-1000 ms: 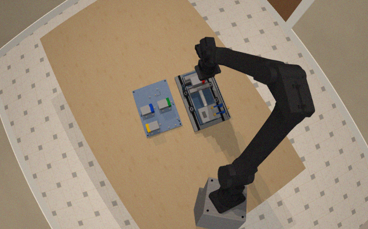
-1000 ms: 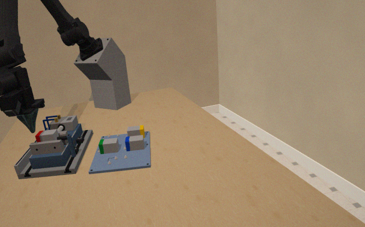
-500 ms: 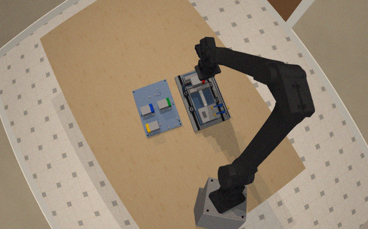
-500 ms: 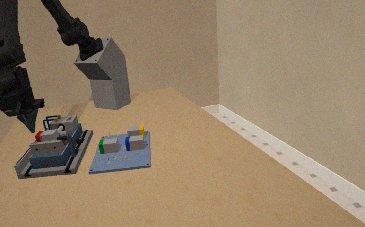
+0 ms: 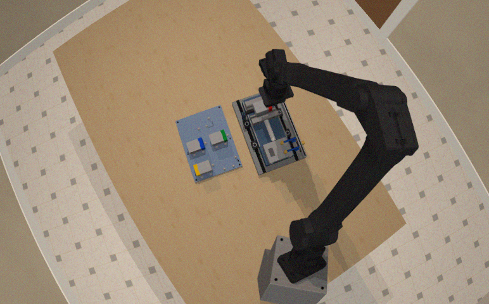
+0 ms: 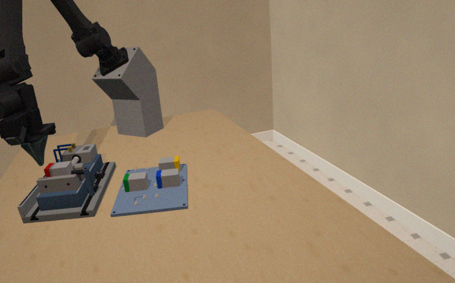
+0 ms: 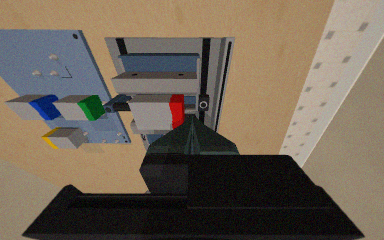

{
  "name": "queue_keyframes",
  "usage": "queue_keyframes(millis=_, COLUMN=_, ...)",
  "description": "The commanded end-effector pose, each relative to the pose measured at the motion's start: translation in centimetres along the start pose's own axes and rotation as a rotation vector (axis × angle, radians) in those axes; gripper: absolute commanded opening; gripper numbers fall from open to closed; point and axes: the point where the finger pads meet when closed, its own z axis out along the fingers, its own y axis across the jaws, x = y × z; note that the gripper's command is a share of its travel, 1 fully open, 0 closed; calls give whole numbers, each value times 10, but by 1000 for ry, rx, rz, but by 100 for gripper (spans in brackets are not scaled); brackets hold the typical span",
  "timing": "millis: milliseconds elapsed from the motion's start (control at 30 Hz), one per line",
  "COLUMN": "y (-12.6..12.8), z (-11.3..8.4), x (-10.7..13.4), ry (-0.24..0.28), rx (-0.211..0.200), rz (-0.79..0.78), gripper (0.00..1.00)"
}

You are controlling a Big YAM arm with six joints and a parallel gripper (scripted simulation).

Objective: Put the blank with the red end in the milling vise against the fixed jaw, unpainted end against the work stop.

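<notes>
The red-ended blank (image 5: pixel 270 108) (image 6: pixel 59 168) (image 7: pixel 151 112) lies in the milling vise (image 5: pixel 258 159) (image 6: pixel 61 213) (image 7: pixel 215 60), between the jaws. Its long side is beside the fixed jaw (image 6: pixel 56 184) (image 7: pixel 154 80). Its grey end points at the work stop (image 7: pixel 116 105), and its red end (image 6: pixel 48 170) (image 7: pixel 177 111) points the other way. My gripper (image 6: pixel 39 160) (image 7: pixel 192 120) is shut and empty. Its tip is just outside the red end and slightly above it. I cannot tell whether it touches the blank.
The blue plate (image 5: pixel 190 126) (image 6: pixel 167 204) (image 7: pixel 9 50) beside the vise holds three blanks, each apart from the others: blue-ended (image 5: pixel 196 144) (image 6: pixel 167 177) (image 7: pixel 34 107), green-ended (image 5: pixel 218 137) (image 6: pixel 135 181) (image 7: pixel 79 106) and yellow-ended (image 5: pixel 203 167) (image 6: pixel 169 163) (image 7: pixel 64 137). The hosed jaw (image 5: pixel 273 152) (image 6: pixel 82 152) stands at the vise's other end. The arm's grey base (image 5: pixel 277 278) sits at the table edge.
</notes>
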Motion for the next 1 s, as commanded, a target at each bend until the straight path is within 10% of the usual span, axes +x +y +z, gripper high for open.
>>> queue_keyframes(millis=0, y=-7, z=4, x=-4, ry=-13, rx=8, rz=7, gripper=0)
queue_keyframes(millis=967, y=-8, z=13, x=-7, ry=-14, rx=9, rz=8, gripper=0)
